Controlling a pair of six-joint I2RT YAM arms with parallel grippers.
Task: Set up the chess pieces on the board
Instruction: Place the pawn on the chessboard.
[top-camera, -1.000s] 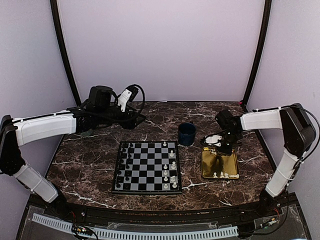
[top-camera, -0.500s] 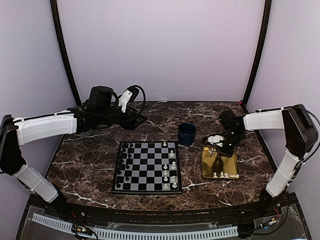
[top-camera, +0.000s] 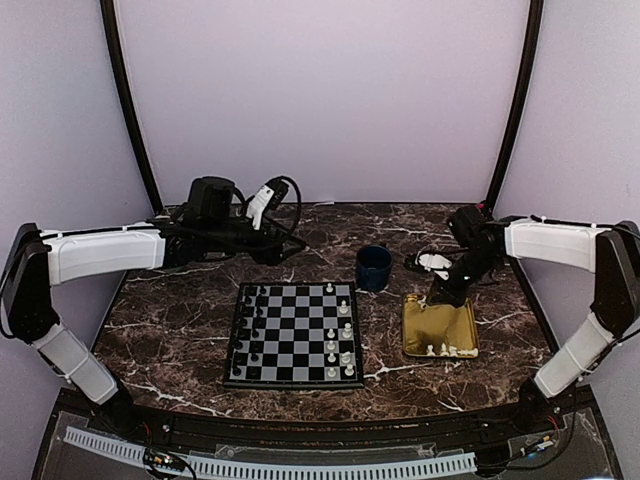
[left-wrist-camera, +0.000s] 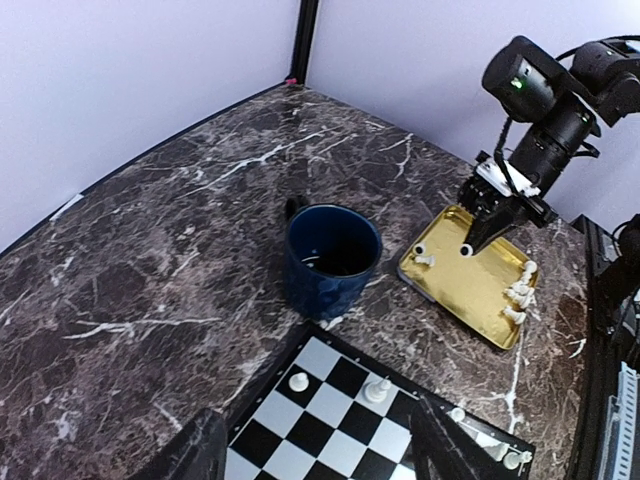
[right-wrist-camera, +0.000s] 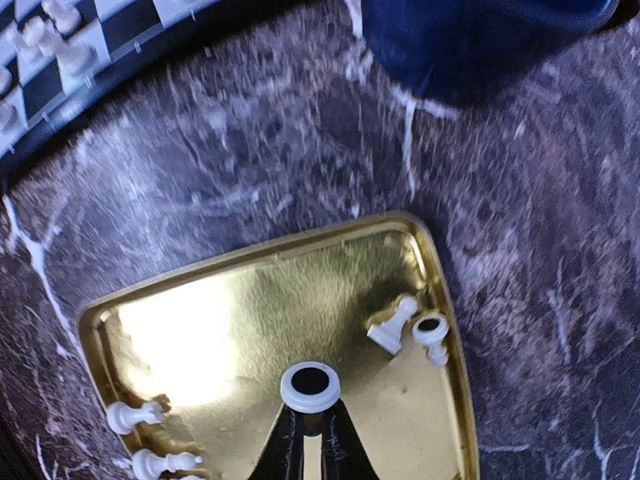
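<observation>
My right gripper (right-wrist-camera: 312, 428) is shut on a cream-white chess piece (right-wrist-camera: 310, 388), base toward the camera, and holds it above the gold tray (right-wrist-camera: 230, 300). The top view shows this gripper (top-camera: 447, 292) over the tray's far end, and so does the left wrist view (left-wrist-camera: 478, 228). More white pieces (right-wrist-camera: 392, 325) lie in the tray. The board (top-camera: 293, 372) lies at the centre, with white pieces (top-camera: 345, 330) on its right columns and black pieces (top-camera: 250, 330) on its left. My left gripper (left-wrist-camera: 320, 462) is open and empty, high above the board's far edge (left-wrist-camera: 340, 420).
A dark blue cup (top-camera: 374, 267) stands between the board and the tray, close to the board's far right corner; it also shows in the left wrist view (left-wrist-camera: 332, 260). The gold tray (top-camera: 440, 325) lies to the right of the board. Black frame posts stand at the back corners.
My right arm has lifted and drawn back toward the far right over the tray's far end. My left arm has shifted a little to the right.
</observation>
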